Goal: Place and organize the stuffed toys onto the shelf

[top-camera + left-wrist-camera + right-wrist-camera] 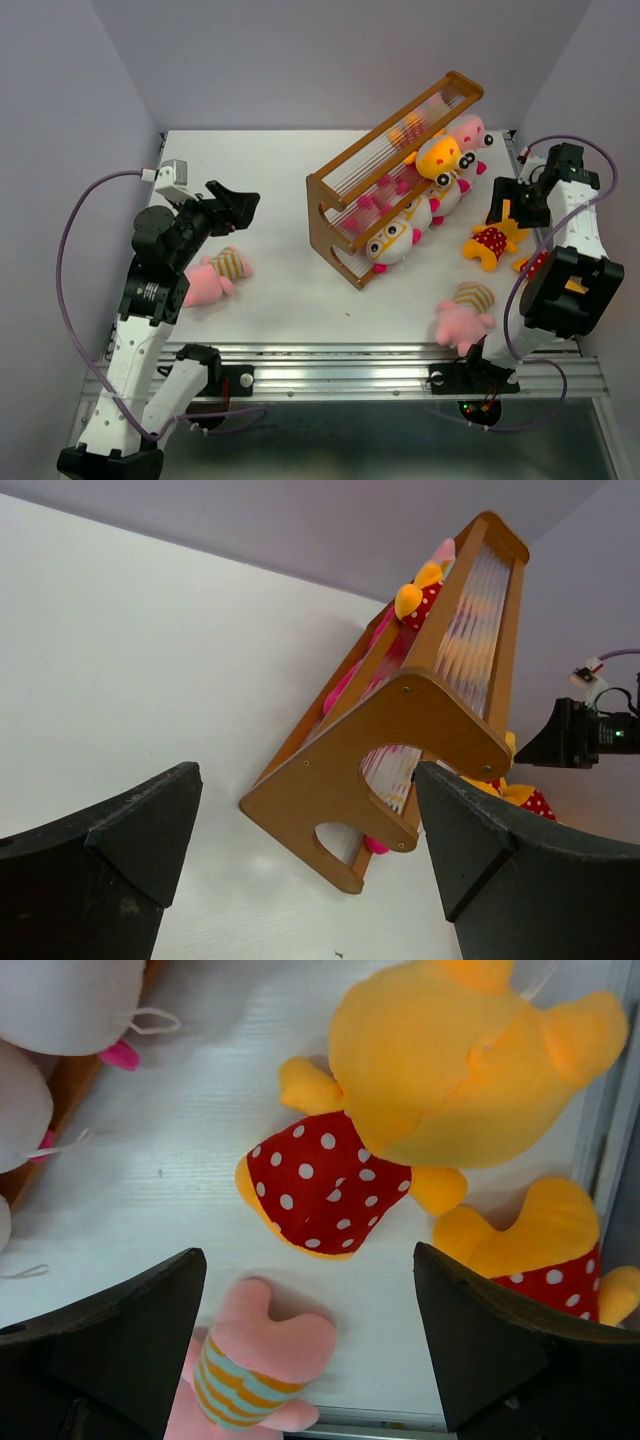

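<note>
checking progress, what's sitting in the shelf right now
The shelf holds a white-faced toy at the near end, a yellow-orange toy and a pink toy. The rods cover others, so no exact count.

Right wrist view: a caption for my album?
Open right gripper over a yellow toy in red polka dots and a pink striped toy.

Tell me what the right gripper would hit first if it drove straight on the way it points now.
Probably the yellow-orange plush toy in the red polka-dot dress, lying on the white table just ahead of the open right gripper. Depth is unclear: it could meet bare table at the dress hem instead.
</note>
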